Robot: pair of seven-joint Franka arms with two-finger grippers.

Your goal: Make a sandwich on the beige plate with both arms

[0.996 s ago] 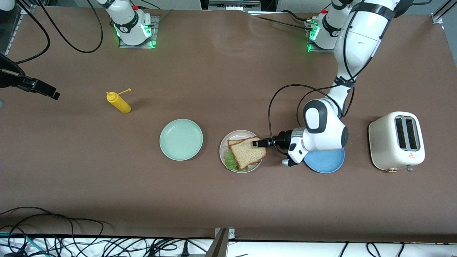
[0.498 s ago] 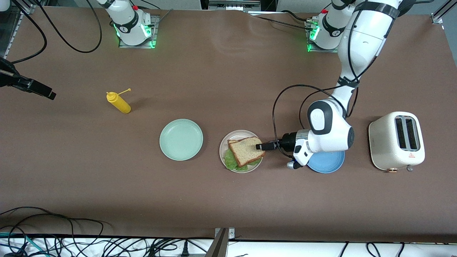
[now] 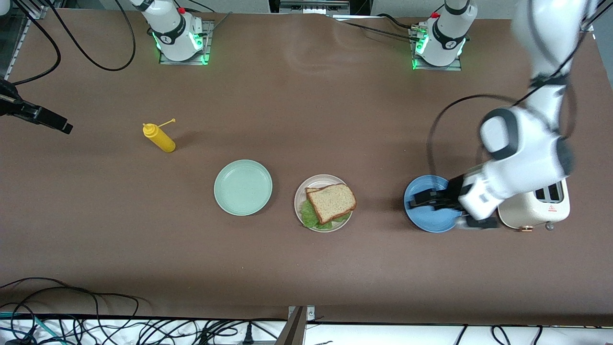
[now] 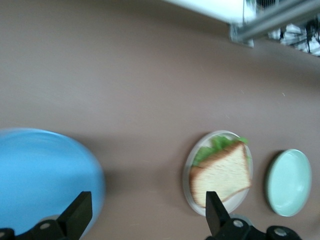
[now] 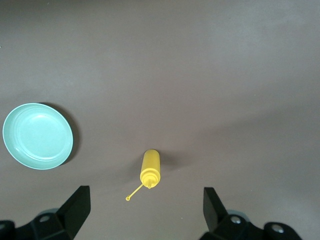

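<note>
The left gripper [image 3: 427,199] had let go and drawn back — open, over the round blue plate [image 3: 421,213] — leaving the brown-bread-and-lettuce sandwich [image 3: 330,204] complete on the round beige plate [image 3: 300,196], while the right gripper [image 3: 60,126] waited open at the table's edge.

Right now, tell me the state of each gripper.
Left gripper: open, empty, over the blue plate.
Right gripper: open, empty, waiting at the right arm's end of the table.

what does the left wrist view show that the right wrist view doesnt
Only the left wrist view shows the sandwich on the beige plate, plus the blue plate under the open left claw. Only the right wrist view shows the yellow bottle, lying on the table ahead of the open right claw. Both show the mint plate and the brown table.
</note>
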